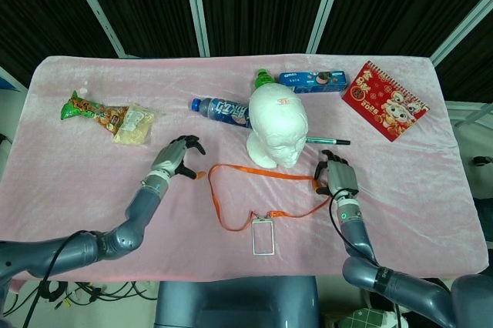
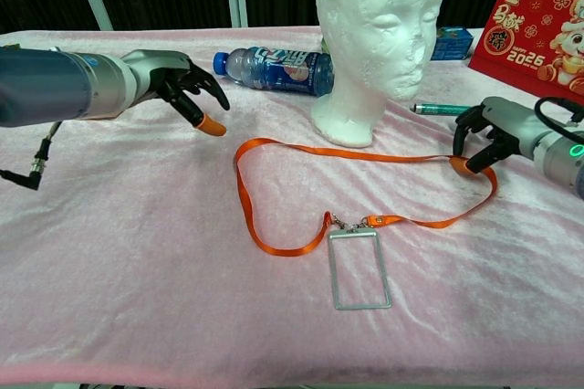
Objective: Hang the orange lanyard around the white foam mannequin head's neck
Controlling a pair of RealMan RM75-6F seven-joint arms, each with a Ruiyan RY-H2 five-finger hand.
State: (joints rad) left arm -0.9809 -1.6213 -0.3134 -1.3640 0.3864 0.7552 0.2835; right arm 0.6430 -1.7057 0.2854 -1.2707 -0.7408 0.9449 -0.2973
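Chest view: right hand [image 2: 493, 133] pinches the orange lanyard [image 2: 274, 215] — left hand [image 2: 178, 83], open, hovers just beyond the strap's far loop.

Bright, even overhead light; soft shadows; both views sharp.

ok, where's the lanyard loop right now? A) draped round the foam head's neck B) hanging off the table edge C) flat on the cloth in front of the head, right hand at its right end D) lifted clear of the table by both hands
C: the orange lanyard lies flat on the pink cloth before the mannequin head, with the right hand at its right end and the left hand short of it.
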